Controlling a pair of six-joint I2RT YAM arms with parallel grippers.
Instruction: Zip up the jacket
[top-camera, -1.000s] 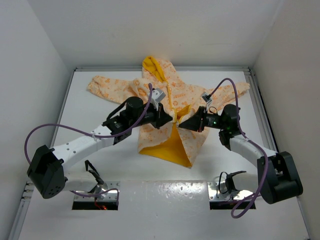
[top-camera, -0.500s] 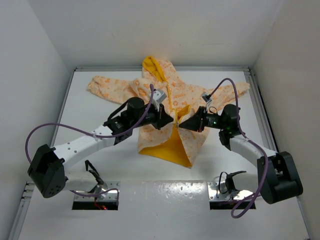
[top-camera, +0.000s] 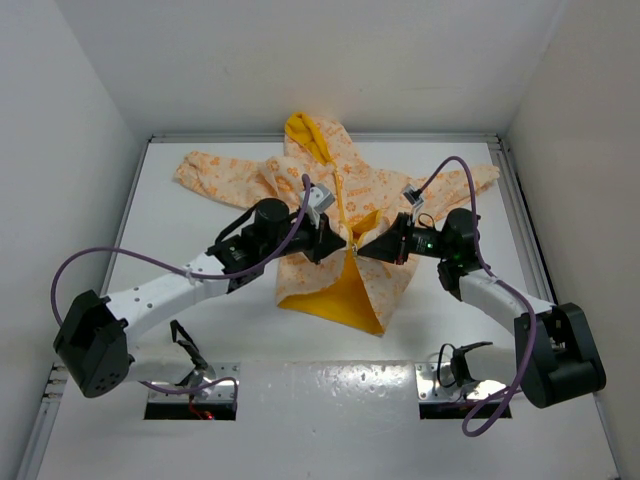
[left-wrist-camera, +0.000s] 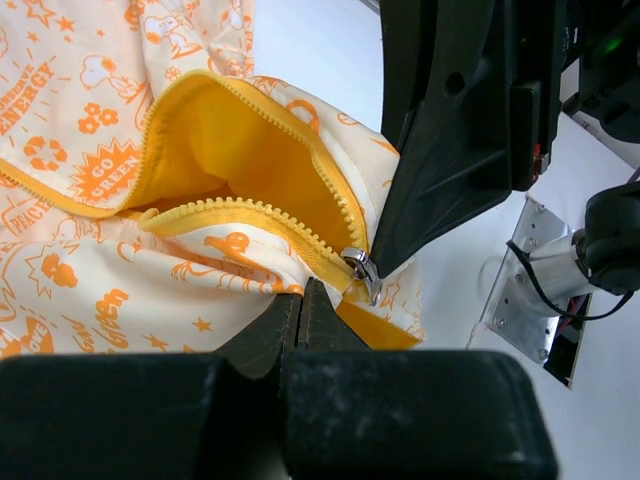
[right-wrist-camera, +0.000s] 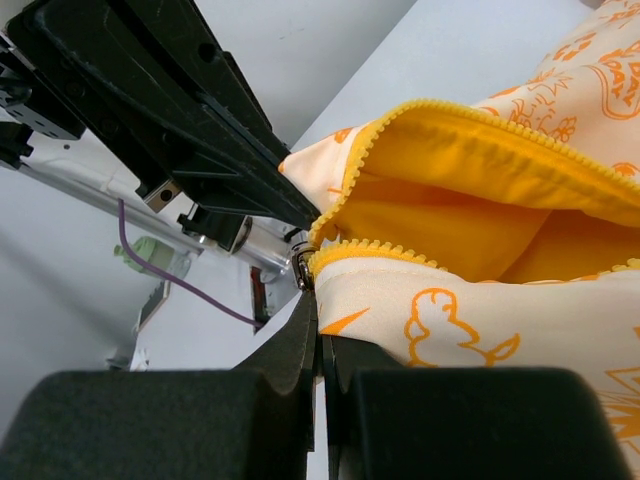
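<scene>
From above, the left arm has slid slightly toward the right arm since the earlier frames, and its left claw (top-camera: 337, 243) now sits a touch nearer the desk's front edge. The right claw (top-camera: 364, 246) and the jacket (top-camera: 362, 178) lie as they did. The jacket is spread face up at the middle back of the white desk (top-camera: 170, 225), with its hood (top-camera: 303, 132) toward the far wall and its sleeves out to both sides. Its lower front gapes open on the yellow lining (top-camera: 345, 295). The two claws meet tip to tip over the zipper (top-camera: 340, 195) and cover that part of the chest. A purple cable (top-camera: 75, 265) loops from each arm.

In the left wrist view, the left claw is closed and pinches cream fabric just under the zipper tape. The metal slider (left-wrist-camera: 361, 272) sits at the tip of the right claw, whose black body blocks the upper right.

In the right wrist view, the right claw is clamped shut with the slider at its tip. The zipper teeth part beyond it. The left claw fills the upper left and hides the desk behind it.
</scene>
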